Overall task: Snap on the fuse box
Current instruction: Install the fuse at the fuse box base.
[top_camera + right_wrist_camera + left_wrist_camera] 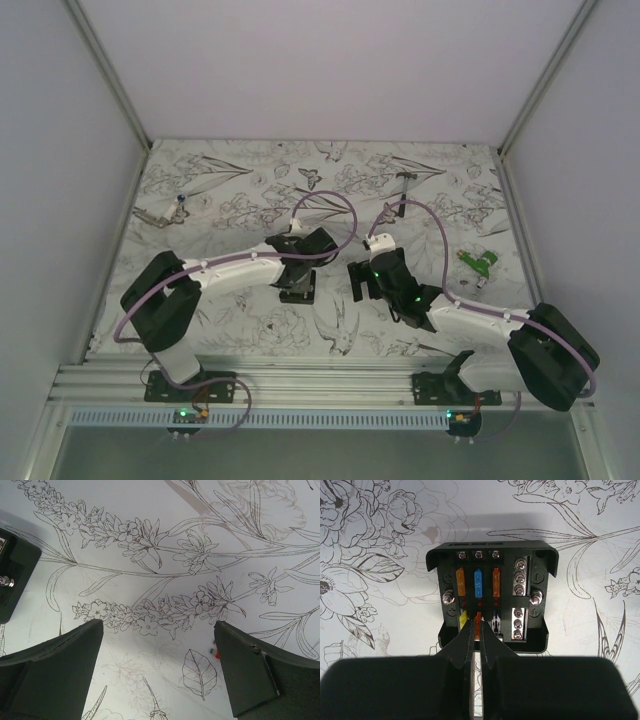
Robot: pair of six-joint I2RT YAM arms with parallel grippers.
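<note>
The left pincer [477,627] is pinched shut on an orange fuse [478,618] in the near row of the fuse box [542,580]. The fuse box lies on the surface [380,630] right under its tips. The right pincer [157,630] gapes wide, farther off, with the fuse box to its left.

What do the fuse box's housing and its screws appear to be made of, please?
The fuse box housing seems to be black moulded plastic, matte, with soft-edged corners. The screws look like bright metal, perhaps plated steel, judging by their silvery glints.
</note>
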